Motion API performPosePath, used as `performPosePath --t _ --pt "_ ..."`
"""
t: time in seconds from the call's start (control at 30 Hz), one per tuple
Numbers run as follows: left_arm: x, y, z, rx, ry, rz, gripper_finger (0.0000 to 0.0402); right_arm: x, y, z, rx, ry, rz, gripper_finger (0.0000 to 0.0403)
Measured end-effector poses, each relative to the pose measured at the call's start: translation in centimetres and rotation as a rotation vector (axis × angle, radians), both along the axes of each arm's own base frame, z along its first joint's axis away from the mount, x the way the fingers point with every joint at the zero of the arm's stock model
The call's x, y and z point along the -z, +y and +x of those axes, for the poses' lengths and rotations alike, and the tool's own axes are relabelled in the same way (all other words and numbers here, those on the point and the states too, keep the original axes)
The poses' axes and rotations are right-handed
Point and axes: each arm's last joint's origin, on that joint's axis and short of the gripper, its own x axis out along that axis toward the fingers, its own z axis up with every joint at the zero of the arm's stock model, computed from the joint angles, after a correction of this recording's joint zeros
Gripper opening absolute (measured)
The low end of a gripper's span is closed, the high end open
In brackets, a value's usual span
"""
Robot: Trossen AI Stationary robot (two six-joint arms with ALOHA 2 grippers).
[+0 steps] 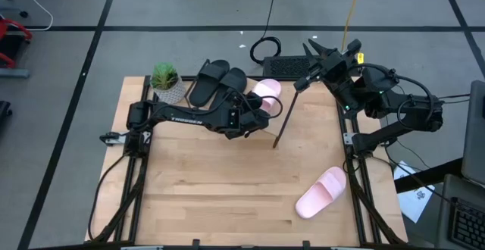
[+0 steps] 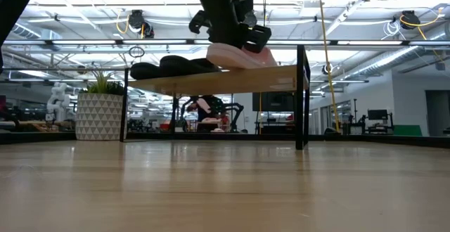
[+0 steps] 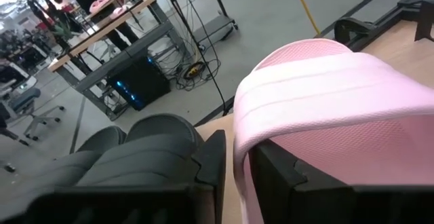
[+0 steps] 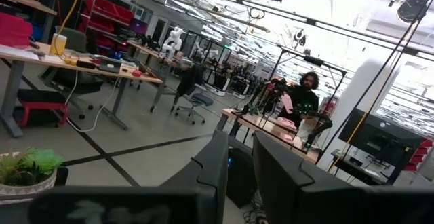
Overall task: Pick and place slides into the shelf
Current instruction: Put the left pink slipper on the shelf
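The shelf [image 2: 281, 77] stands at the table's far edge, a light board on black legs [image 1: 283, 121]. Two black slides [image 1: 218, 82] [image 2: 169, 66] lie on it side by side. My left gripper [image 1: 256, 104] [image 3: 241, 170] is over the shelf's right part, shut on a pink slide [image 1: 267, 91] [image 2: 239, 55] [image 3: 325, 95] beside the black pair. The second pink slide [image 1: 321, 192] lies sole-down on the table near its right near corner. My right gripper [image 1: 314, 54] [image 4: 241, 170] waits high beyond the table's far right corner, part open, touching nothing. My left gripper pinches the pink slide between its two fingers by the side edge of the sole [image 3: 242, 149], just where the wide strap begins. The fingers come from above and the table's left, slanting down. The slide lies tilted at the shelf board; whether it rests on it I cannot tell.
A potted plant [image 1: 165, 82] [image 2: 98, 112] stands at the shelf's left end. The right arm's base and cables [image 1: 379, 121] flank the table's right edge. Bare wood [image 1: 220, 182] stretches between the shelf and the near edge.
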Motion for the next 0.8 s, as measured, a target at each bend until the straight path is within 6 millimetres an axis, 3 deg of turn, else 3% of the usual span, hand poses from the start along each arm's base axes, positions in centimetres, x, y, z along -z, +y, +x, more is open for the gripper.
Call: performPosePath --t 0.37,0.8 --pt "-0.6 0.0 -0.5 0.02 0.015 -0.019 0.0068 0.0 0.0 0.0 0.0 0.001 0.0 0.0059" --pt "0.0 0.5 -1.0 0.013 0.022 -0.103 0.0068 0.0 0.0 0.0 0.0 0.0 0.0 0.0059"
